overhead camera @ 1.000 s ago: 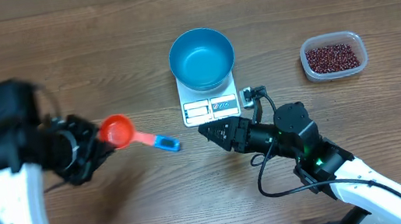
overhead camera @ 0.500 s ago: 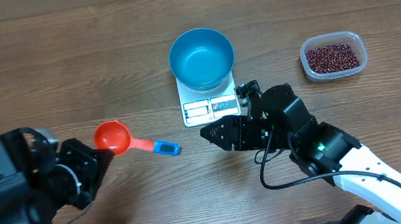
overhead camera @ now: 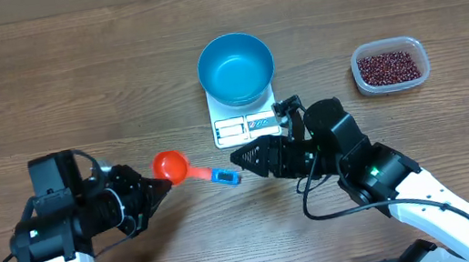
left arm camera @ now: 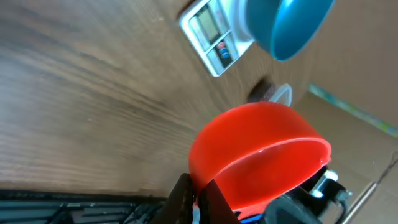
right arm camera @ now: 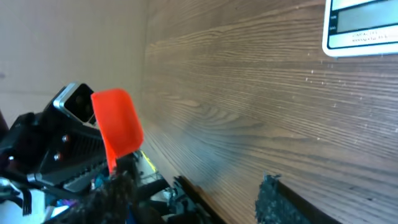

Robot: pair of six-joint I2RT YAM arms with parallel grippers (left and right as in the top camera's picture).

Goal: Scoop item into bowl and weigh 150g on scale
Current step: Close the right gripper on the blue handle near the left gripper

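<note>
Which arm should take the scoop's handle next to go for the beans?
Right, probably. The right hand is open just beside the blue end of the scoop, and the beans lie on its side. The left hand grips the scoop's cup.

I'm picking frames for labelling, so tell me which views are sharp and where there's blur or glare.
Overhead: sharp and evenly lit, soft shadows only, the bright blue round bowl and small flat white scale crisp. Left wrist: the red plastic measuring scoop looms close and soft, a thin glare line on its rim. Right wrist: its dark fingertips are out of focus.
</note>
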